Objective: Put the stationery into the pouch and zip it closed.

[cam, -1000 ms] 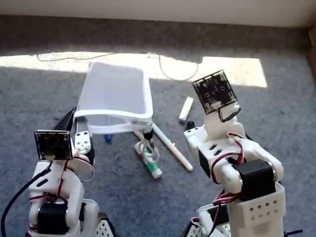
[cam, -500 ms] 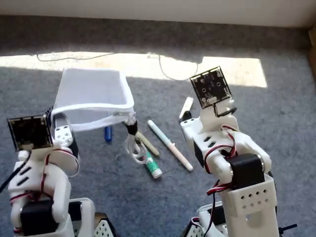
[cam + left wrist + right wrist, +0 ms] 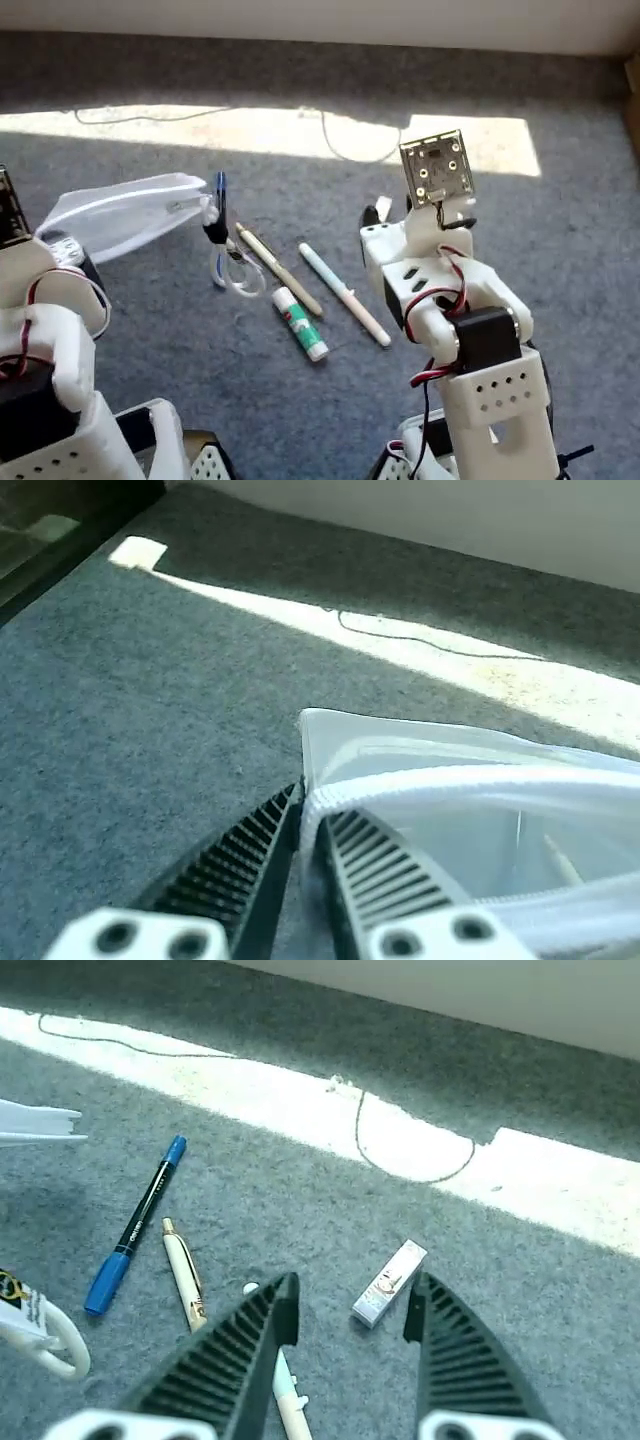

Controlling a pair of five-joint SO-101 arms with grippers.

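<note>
beside the translucent white mesh pouch (image 3: 125, 215), its rim pinched between the left gripper's (image 3: 306, 815) fingers, the right gripper (image 3: 352, 1295) hangs spread above a small white eraser box (image 3: 388, 1282) well apart from the pouch, and should straddle it squarely before closing.

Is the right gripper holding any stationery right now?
No, the right gripper is open and empty above the carpet, near a small white block.
</note>
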